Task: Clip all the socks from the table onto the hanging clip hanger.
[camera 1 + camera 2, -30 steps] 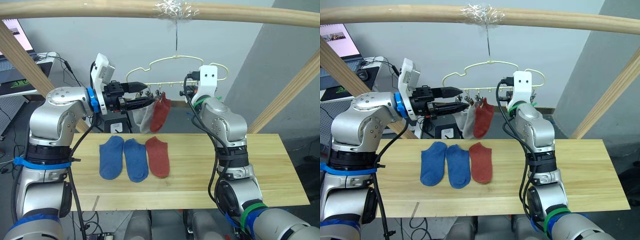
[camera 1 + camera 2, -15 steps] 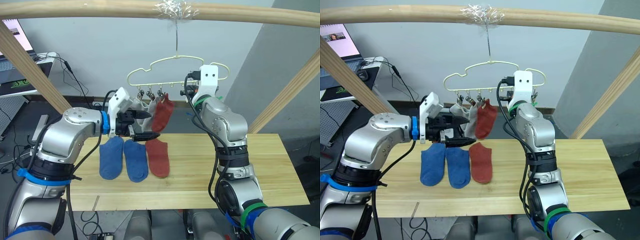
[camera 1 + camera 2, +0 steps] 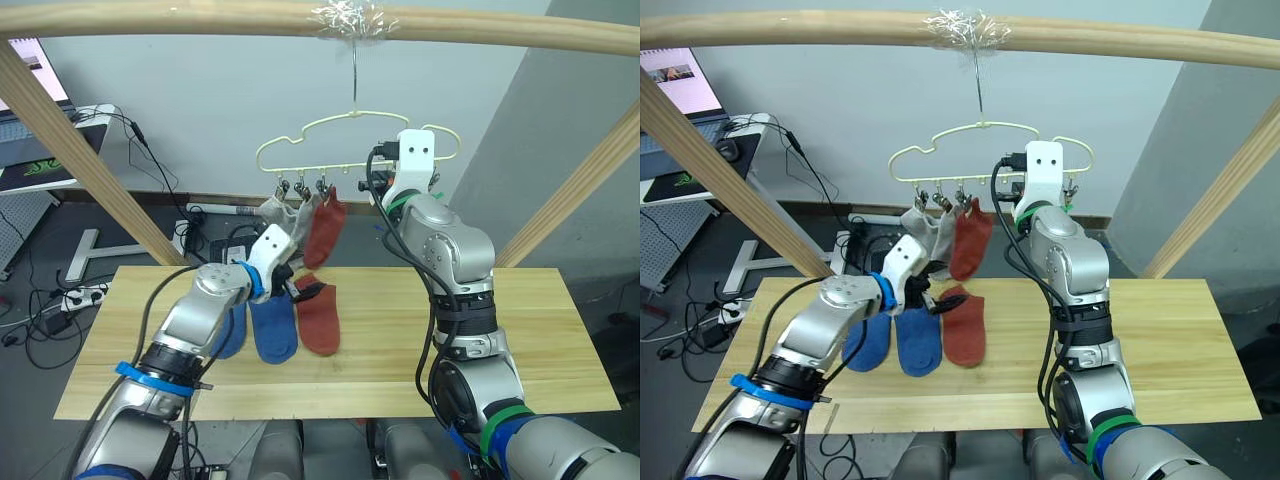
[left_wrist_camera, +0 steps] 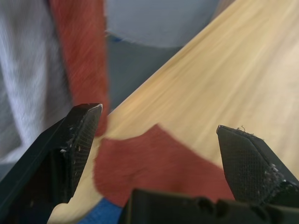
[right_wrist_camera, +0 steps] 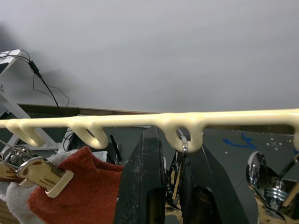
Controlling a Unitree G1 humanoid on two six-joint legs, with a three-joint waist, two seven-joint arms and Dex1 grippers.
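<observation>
Over the table (image 3: 520,330) the left gripper (image 3: 305,291) hovers fingers wide above the rust-red sock (image 3: 318,316); the right gripper (image 5: 170,184) pinches a clip on the hanger (image 3: 340,125).

Long light-wood table (image 3: 520,340), grain running lengthwise. Three socks flat on left half, side by side: blue sock (image 3: 868,342) at far left, second blue sock (image 3: 273,330) touching it, rust-red sock (image 3: 319,318) beside that. Right half bare wood.
</observation>
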